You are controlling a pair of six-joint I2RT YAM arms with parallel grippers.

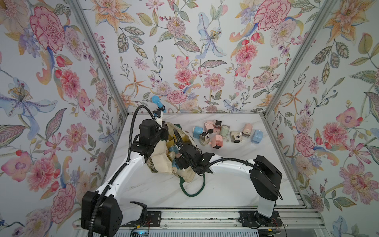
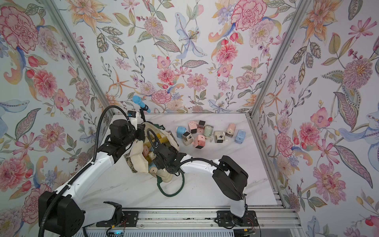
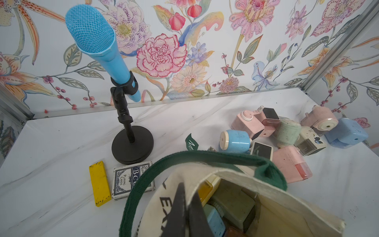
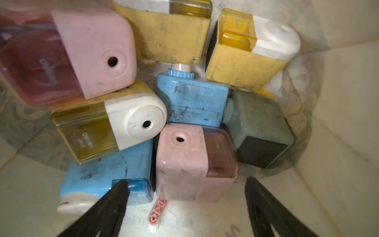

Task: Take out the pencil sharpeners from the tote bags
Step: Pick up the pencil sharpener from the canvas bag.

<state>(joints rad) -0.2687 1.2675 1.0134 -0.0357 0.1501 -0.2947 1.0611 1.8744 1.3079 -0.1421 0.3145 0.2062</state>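
Top views, bag: the tote bag [image 1: 162,164] slumps mouth-up; freed pencil sharpeners [image 1: 224,133] are bunched close together on the table [image 1: 225,184].
Top views, nearer arm: the right gripper [image 1: 178,162] reaches into the bag's mouth.
Left wrist, hold: the left gripper [image 3: 182,197] is pinched tight on the bag's cream rim.
Right wrist, claw: fingers are spread wide, gripping nothing.
Right wrist, target: the pink sharpener [image 4: 190,160] lies straight ahead between them, and its tinted drawer end seems turned toward one finger.
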